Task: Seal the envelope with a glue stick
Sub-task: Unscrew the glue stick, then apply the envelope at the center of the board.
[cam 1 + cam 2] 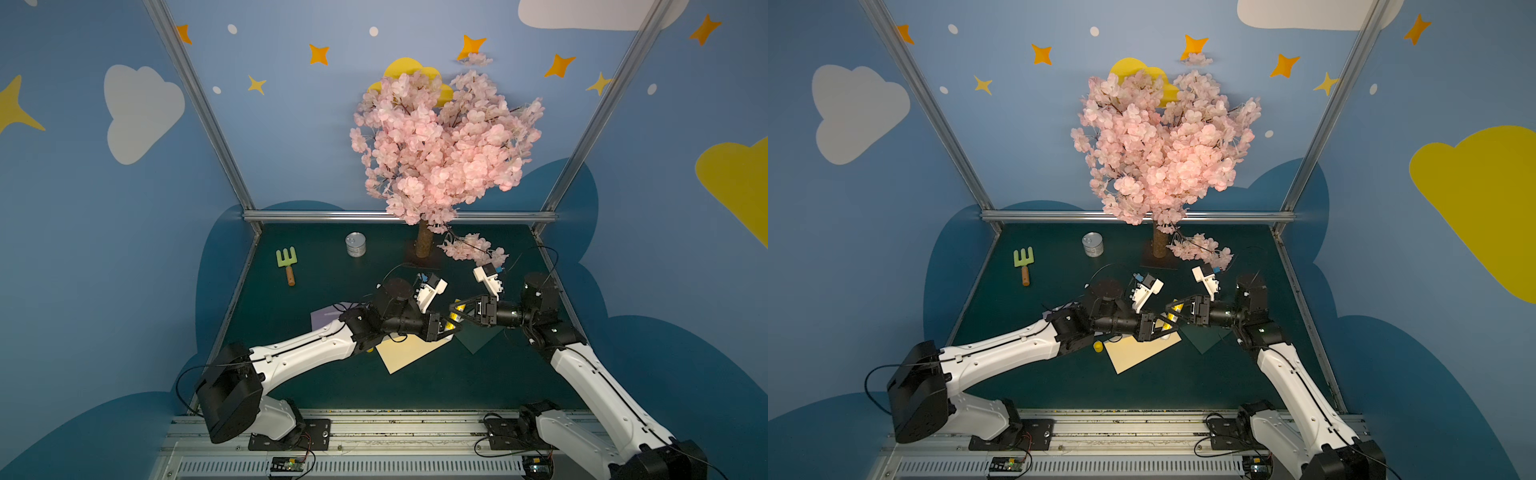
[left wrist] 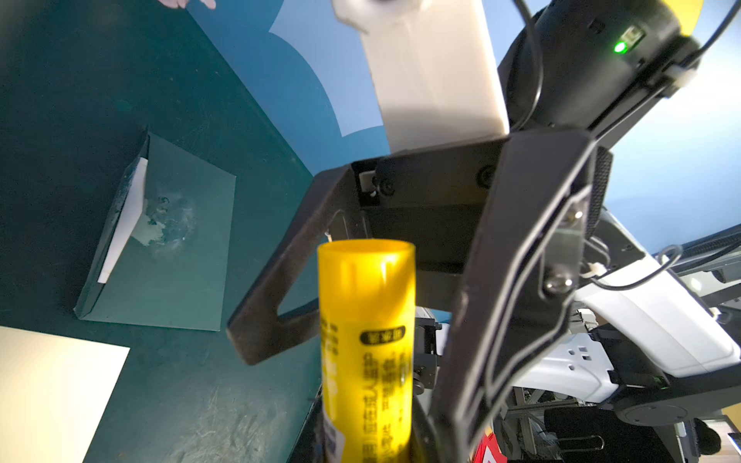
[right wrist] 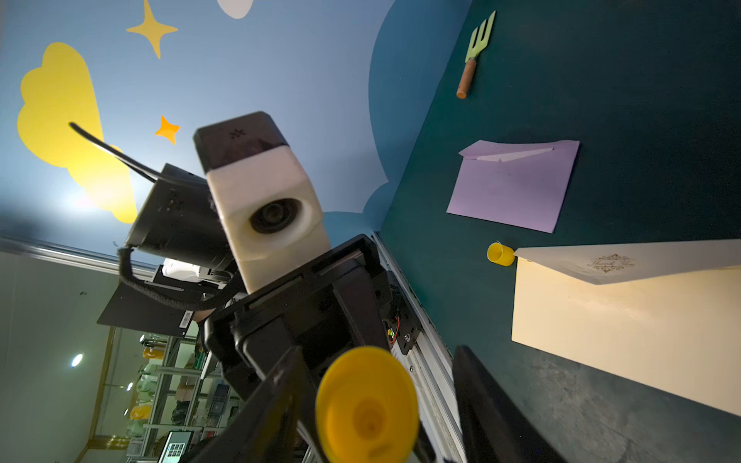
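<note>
In both top views your left end effector (image 1: 453, 328) pinches the glue stick (image 1: 459, 308), with the cream envelope (image 1: 409, 351) just below it. In the left wrist view, the right end effector (image 2: 347, 389) stands spread around the stick's free end. In the right wrist view, the cap (image 3: 500, 253) lies off beside the envelope's flap. This looks like a handover: close squarely next.

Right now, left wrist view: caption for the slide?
The glue stick pokes between the right gripper's open jaws; smeared dark-green envelope lies beyond.
</note>
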You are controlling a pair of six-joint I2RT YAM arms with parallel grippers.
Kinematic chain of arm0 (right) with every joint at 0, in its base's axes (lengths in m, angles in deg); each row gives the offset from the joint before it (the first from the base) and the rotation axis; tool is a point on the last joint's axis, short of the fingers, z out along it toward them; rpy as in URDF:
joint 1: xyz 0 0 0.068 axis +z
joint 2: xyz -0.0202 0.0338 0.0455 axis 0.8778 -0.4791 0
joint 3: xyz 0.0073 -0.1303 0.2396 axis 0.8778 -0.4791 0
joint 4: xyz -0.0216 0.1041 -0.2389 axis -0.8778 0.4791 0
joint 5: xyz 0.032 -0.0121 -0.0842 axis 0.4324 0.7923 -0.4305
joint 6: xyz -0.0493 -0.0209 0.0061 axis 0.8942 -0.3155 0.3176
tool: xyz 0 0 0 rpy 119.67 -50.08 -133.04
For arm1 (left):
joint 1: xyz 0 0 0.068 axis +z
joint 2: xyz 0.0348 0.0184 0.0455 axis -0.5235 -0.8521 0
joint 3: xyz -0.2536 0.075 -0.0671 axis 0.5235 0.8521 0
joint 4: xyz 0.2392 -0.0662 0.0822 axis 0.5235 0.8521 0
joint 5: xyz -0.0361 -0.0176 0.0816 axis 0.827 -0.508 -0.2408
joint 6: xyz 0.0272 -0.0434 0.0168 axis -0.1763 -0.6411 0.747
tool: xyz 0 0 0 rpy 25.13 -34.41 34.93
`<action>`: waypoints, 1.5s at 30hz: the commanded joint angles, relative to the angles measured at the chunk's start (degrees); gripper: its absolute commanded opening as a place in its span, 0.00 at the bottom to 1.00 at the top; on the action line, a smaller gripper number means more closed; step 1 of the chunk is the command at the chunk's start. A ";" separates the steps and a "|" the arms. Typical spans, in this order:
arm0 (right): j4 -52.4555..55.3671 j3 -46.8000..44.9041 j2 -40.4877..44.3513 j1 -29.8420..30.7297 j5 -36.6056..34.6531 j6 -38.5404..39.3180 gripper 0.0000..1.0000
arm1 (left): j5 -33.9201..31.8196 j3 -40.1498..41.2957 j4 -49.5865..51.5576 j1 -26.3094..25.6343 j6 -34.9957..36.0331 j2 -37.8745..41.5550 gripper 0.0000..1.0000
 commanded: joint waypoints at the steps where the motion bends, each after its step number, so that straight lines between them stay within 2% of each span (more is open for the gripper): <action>1: -10.61 -2.48 1.40 0.29 3.71 -3.70 0.57 | 1.37 0.12 -2.64 0.44 -0.02 0.74 0.03; 6: -14.20 -3.22 1.11 0.55 4.18 -5.43 0.53 | 3.72 0.59 -4.74 0.59 -0.62 0.43 0.03; 8: -15.14 -3.26 0.52 0.62 4.63 -6.01 0.49 | 4.56 0.59 -5.29 0.53 -0.65 0.09 0.03; 12: -16.10 -3.28 0.66 0.67 4.61 -6.21 0.35 | 5.32 0.84 -5.33 0.55 -0.65 -0.01 0.03; 16: -12.40 -2.20 1.25 0.59 3.43 -3.53 0.19 | 5.44 1.43 -4.98 0.57 -0.78 0.16 0.03; 19: -7.82 -1.16 1.60 0.60 1.70 -0.38 0.04 | 5.33 1.98 -4.99 0.64 -0.95 0.26 0.09; 21: -1.72 0.33 2.10 0.60 -1.02 3.71 0.00 | 5.11 2.23 -4.68 1.10 -1.04 0.41 0.19; 22: 2.66 1.69 2.44 0.64 -3.32 6.43 0.00 | 4.87 2.47 -4.37 1.54 -1.20 0.57 0.43; 23: 7.50 3.03 2.77 0.60 -6.31 9.94 0.00 | 4.25 2.88 -4.23 2.04 -1.29 1.11 0.58; 26: 18.35 6.50 2.99 0.66 -14.89 17.64 0.00 | 4.34 3.87 -3.95 4.02 -1.19 2.31 0.80; 29: 24.56 7.71 2.71 0.68 -26.13 21.72 0.00 | 4.16 3.53 -0.92 5.75 1.16 2.61 0.89; 34: 25.12 3.71 2.96 0.75 -45.44 20.36 0.00 | -0.50 0.66 7.71 6.39 8.77 0.26 0.92; 40: 25.04 -0.11 3.04 0.95 -65.82 17.37 0.00 | -0.73 -3.40 11.00 6.17 17.05 -7.29 0.92; 45: 26.63 0.45 -0.59 0.52 -77.18 16.27 0.00 | -1.04 -11.84 15.82 6.06 23.73 -17.45 0.82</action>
